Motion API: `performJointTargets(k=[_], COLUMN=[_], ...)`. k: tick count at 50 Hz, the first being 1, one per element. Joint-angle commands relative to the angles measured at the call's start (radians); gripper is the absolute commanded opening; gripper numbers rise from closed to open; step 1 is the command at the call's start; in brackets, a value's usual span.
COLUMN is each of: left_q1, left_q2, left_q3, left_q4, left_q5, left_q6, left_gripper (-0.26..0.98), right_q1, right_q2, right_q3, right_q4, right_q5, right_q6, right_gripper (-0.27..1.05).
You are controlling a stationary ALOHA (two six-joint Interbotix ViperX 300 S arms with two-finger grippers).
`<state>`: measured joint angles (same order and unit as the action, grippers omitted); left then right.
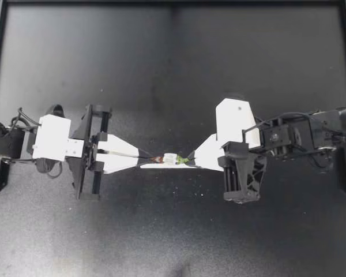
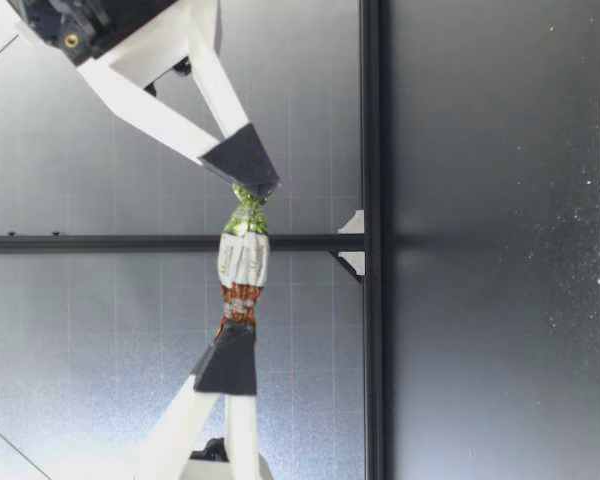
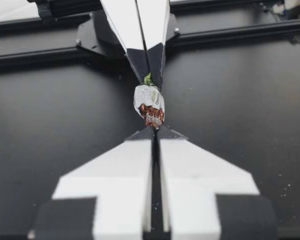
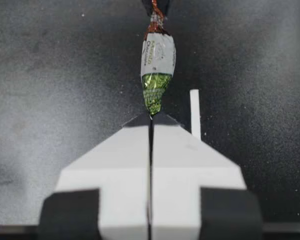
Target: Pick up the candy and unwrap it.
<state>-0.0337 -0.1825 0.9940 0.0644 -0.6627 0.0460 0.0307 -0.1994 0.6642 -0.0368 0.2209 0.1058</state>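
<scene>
The candy (image 1: 170, 158) is held in the air between the two arms, clear of the bench (image 1: 173, 69), as is shown in the low view, where it hangs well above the surface. It is stretched lengthwise, in line with both sets of jaws, and this arrangement is judged to serve the unwrapping: with each twisted tail pinched from an opposite side, the wrapper can be pulled or turned open without the bench getting in the way.

In the top view the left jaws are seen closed to a point on one end of the candy, and the right jaws closed on the other. The left wrist view shows the brown tail (image 3: 151, 116) clamped between fingers pressed almost flat together; the right wrist view shows the green tail (image 4: 155, 102) nipped in the same manner. Only the very tips of the wrapper are caught, so the hold is judged slight, and a slip or a torn foil is to be feared if the pull is made sharply.
</scene>
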Motion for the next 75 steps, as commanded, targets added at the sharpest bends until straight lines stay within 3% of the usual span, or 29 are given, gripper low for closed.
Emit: performJointTargets(k=[1,21,37,46,57,75], left_q1=[0.000,-0.002,-0.002,-0.002,0.000,-0.002], left_q2=[-0.023,0.014,0.005,0.011,-0.003,-0.084], left_q3=[-0.005,-0.048,-0.035,-0.035,-0.038,-0.071], left_q4=[-0.002,-0.009,-0.009,-0.009,-0.011,-0.009], left_q5=[-0.009,-0.009,-0.006,0.002,0.063,0.212], left_q6=[-0.003,0.000,0.023,0.069,0.189,0.422], left_gripper=[-0.16,-0.16,-0.16,-0.16,-0.16,-0.16], right_q1=[-0.005,-0.005,-0.005,-0.005,-0.012,-0.049], right_q2=[-0.028,0.018,0.014,0.025,0.018,-0.034], right_q3=[-0.008,-0.058,-0.038,-0.037,0.006,0.149], right_q4=[0.002,-0.017,-0.015,-0.015,-0.015,0.057], right_q5=[0.003,-0.038,-0.043,-0.049,-0.126,-0.609], right_q6=[0.002,-0.026,-0.025,-0.025,-0.021,0.110], right_gripper=[-0.22,-0.22,-0.17,0.04,0.59,0.57])
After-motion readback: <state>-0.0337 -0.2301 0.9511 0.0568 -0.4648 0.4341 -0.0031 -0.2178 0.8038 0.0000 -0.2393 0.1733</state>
